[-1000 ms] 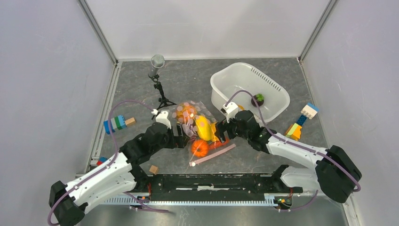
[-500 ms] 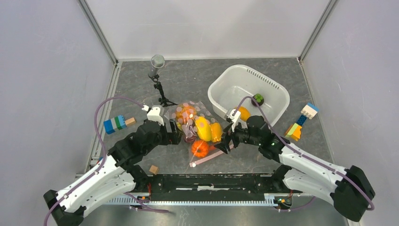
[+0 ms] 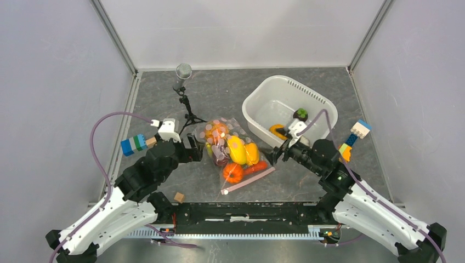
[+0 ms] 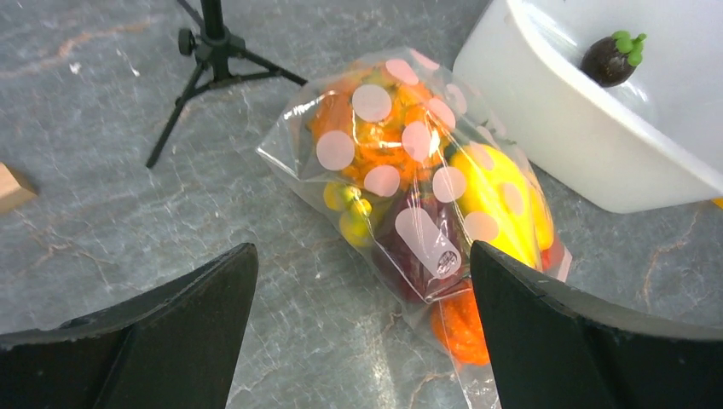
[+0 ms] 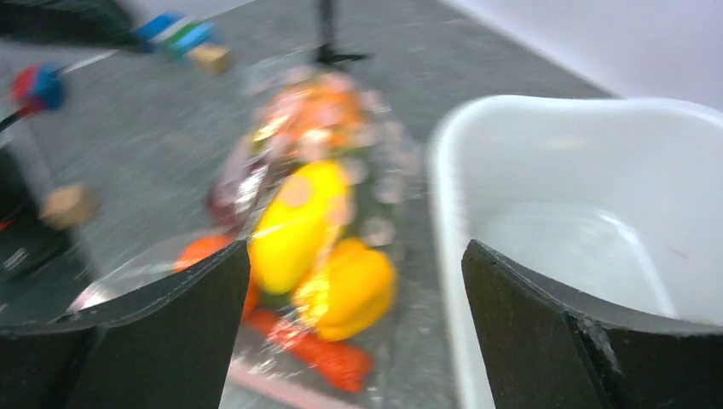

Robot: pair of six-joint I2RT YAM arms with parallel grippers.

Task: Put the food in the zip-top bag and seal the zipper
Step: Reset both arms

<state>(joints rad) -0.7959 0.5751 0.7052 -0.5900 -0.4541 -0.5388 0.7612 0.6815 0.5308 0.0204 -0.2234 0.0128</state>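
Observation:
The zip-top bag [image 3: 233, 153] lies flat on the table between my two grippers, with yellow, orange, red and maroon food [image 3: 237, 149] inside it. Its pink zipper [image 3: 249, 180] runs along the near edge. My left gripper [image 3: 194, 149] hangs open just left of the bag, holding nothing. In the left wrist view the bag [image 4: 409, 170] lies ahead of the left gripper [image 4: 362, 256]. My right gripper [image 3: 277, 155] is open and empty to the right of the bag. The blurred right wrist view shows the yellow food [image 5: 298, 221] past the right gripper [image 5: 356, 251].
A white tub [image 3: 315, 123] at the back right holds a dark maroon fruit with a green top [image 3: 300, 114] and an orange piece [image 3: 277, 130]. Block stacks lie at the left [image 3: 136, 143] and right [image 3: 351, 139]. A microphone tripod [image 3: 183, 82] stands behind the bag. A wooden cube [image 3: 179, 196] lies near the front.
Both arms have drawn back from the bag, the left one leftward and the right one rightward. The bag stays on the table.

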